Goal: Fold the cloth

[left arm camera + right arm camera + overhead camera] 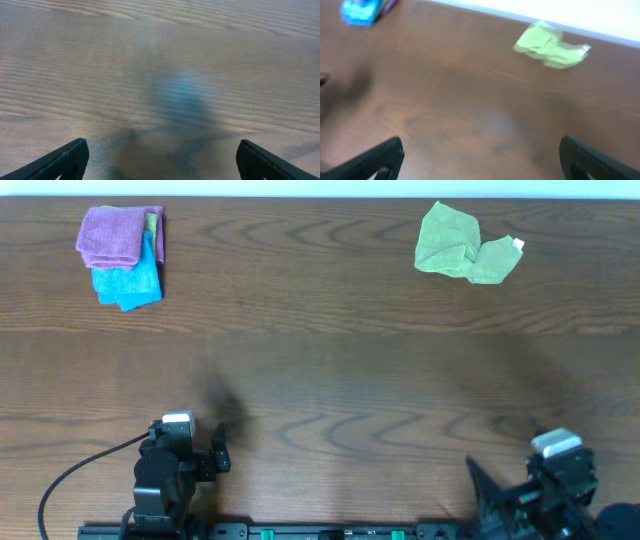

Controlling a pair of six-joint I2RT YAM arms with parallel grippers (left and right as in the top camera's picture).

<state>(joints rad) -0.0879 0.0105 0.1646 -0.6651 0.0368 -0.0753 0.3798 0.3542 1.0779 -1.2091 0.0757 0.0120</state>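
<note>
Both gape — left gripper [161,155], right gripper [481,152] — cloth [115,235] lies folded.

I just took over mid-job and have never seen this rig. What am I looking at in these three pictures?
The wide picture looks straight down on a wooden table; the two black machines at its near edge are robot arms. The other two pictures come from cameras on their wrists; the dark wedges in the lower corners are each gripper's own fingers. The left gripper and the right gripper are both open and hold nothing. Far left lies the purple cloth, folded, on top of a blue cloth. Far right lies a crumpled green cloth, which the right wrist picture also shows, blurred.
</note>
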